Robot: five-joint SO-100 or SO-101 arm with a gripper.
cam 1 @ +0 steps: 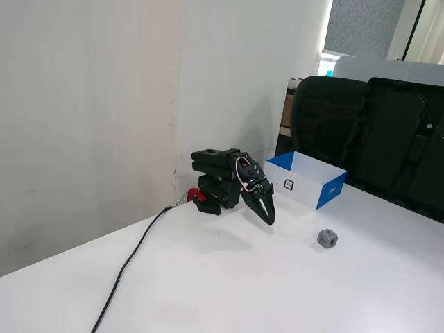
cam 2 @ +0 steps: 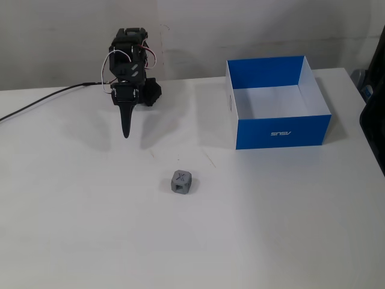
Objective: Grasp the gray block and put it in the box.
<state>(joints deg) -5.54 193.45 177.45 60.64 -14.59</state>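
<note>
Currently my tool [cam 2: 126,133] closed and empty, hanging above the desk [cam 2: 90,229], gray block [cam 2: 181,181] well apart, box [cam 2: 281,129] beyond it.

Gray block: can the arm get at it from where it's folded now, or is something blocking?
Probably yes. The gray block sits alone on bare table, apart from the box, with nothing between it and the gripper.

We read "ASUS", printed upside down in white, on the blue outer side of the box [cam 2: 283,132] in a fixed view. The square label on its white side in the other fixed view is too small to read.
</note>
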